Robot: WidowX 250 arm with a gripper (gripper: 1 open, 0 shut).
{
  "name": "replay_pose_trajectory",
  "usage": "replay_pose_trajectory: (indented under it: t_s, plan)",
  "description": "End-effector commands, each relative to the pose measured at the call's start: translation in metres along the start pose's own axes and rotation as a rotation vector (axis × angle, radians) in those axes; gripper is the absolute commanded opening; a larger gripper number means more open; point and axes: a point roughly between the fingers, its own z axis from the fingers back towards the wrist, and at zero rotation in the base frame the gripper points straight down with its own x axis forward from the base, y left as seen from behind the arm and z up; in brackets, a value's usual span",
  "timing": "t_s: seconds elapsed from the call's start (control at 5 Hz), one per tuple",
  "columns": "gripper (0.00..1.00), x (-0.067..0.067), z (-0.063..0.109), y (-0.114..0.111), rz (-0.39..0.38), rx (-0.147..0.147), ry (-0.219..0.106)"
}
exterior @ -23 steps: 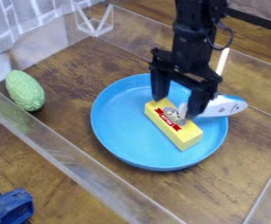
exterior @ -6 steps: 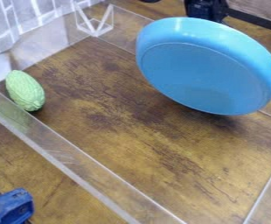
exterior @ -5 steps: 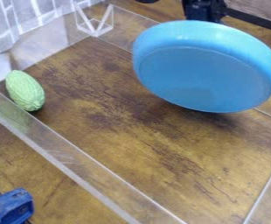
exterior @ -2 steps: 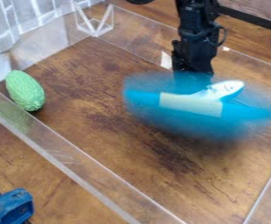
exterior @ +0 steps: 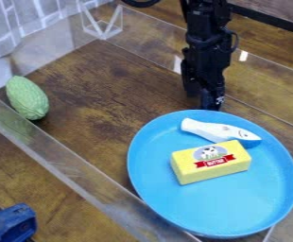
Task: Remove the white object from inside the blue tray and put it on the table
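The blue tray (exterior: 146, 176) lies flat on the table (exterior: 101, 106) at the lower right. Inside it, near the far rim, the white object (exterior: 216, 129) lies on its side, pale tip pointing right. A yellow block (exterior: 211, 163) with a red-white label rests just in front of it. My gripper (exterior: 202, 95) hangs from the dark arm just behind the tray's far rim, clear of the tray and its contents. Its dark fingers stand apart with nothing between them.
A green oval object (exterior: 25, 97) lies at the left beside the clear acrylic panel (exterior: 63, 163) along the table's front-left edge. More clear panels stand at the back. A blue thing (exterior: 8, 227) sits outside the panel at the bottom left.
The tray was up in the air, tilted on edge; it has come down and now lies flat at the lower right with the white object and yellow block inside. The gripper has come free of it.
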Motion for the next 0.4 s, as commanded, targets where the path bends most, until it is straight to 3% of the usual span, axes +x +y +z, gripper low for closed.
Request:
replay_pose_trajectory:
  t_s: [0.0,0.2]
  plan:
    - [1.0,-0.0223,-0.0087,0.0053,0.086,-0.017,0.04]
    - [1.0,-0.0274,-0.0089,0.0042,0.148,-0.017,0.045]
